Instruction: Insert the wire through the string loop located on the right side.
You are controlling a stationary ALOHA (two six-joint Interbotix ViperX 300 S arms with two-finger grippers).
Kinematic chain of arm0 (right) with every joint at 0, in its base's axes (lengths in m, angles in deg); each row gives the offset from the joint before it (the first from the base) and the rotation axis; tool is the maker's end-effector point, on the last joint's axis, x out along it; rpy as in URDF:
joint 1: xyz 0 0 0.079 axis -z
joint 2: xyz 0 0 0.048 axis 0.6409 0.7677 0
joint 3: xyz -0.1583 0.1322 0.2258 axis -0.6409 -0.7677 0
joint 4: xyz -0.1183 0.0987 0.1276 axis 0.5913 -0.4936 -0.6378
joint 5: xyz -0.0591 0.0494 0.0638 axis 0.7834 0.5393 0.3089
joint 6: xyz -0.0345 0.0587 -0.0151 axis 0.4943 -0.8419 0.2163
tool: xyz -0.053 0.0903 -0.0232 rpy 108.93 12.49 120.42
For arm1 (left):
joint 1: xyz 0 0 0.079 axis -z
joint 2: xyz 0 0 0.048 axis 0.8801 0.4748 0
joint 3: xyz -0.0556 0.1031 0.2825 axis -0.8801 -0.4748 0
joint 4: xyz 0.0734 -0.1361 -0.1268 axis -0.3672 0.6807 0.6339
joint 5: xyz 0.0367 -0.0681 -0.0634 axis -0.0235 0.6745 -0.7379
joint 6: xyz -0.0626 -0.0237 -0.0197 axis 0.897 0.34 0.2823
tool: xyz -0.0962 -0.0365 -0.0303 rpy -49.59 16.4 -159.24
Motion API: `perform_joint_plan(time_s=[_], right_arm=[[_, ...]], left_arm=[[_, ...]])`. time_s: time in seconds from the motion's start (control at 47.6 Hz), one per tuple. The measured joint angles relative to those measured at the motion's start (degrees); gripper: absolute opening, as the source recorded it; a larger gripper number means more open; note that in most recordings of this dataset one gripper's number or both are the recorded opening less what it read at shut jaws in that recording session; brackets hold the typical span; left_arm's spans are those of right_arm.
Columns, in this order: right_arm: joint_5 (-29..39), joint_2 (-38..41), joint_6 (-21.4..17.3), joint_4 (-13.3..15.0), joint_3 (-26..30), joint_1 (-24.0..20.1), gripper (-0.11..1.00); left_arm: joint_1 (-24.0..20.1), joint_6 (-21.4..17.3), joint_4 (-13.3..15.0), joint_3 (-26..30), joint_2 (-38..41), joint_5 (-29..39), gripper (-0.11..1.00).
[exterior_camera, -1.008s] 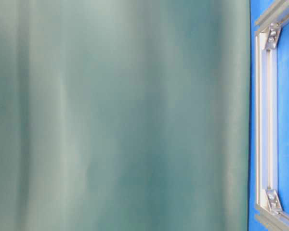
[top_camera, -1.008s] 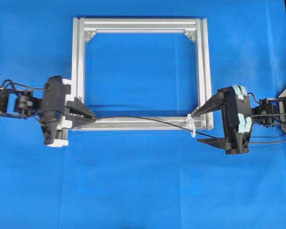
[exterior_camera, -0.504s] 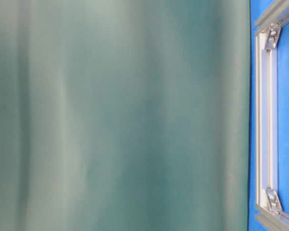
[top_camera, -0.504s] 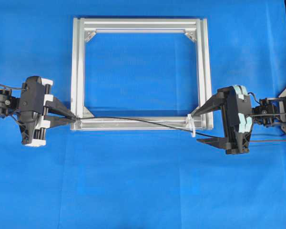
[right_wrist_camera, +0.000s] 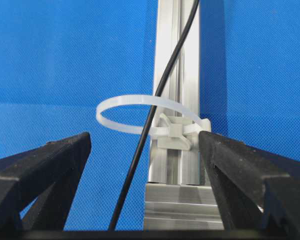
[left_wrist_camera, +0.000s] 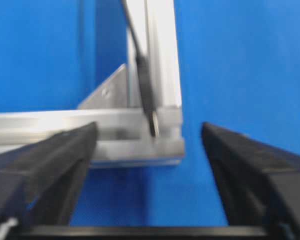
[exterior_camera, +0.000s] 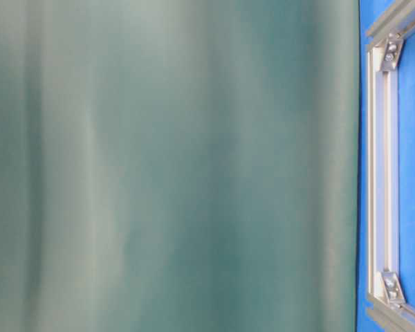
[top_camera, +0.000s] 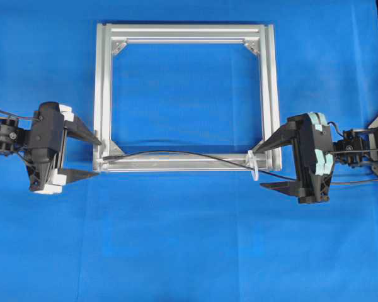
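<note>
Now I count one wire (top_camera: 176, 154) through one string loop (right_wrist_camera: 140, 114) | one frame (top_camera: 103, 75) | left gripper (top_camera: 82, 154), right gripper (top_camera: 271, 165): both apart, holding nothing.

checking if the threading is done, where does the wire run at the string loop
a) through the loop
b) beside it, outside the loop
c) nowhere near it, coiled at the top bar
a) in the right wrist view the wire passes through the ring of the string loop, which is fastened to the aluminium frame.
</note>
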Motion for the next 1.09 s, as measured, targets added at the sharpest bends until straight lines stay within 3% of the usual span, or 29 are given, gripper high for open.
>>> perform_joint_plan(time_s=[0.357,0.819,1.092], right_arm=[[0.7,-1.1,0.0,0.0,0.4,0.1,0.94],[16.3,-17.2,2.6,0.0,3.2,3.6,0.94],[17.8,-19.8,3.3,0.0,3.2,3.8,0.94]], left_arm=[[-0.3,0.2,0.1,0.4,-1.5,2.2,0.82],[-2.2,-1.8,0.0,3.5,-14.3,7.1,0.81],[-3.3,-1.8,0.1,3.7,-14.7,7.6,0.81]])
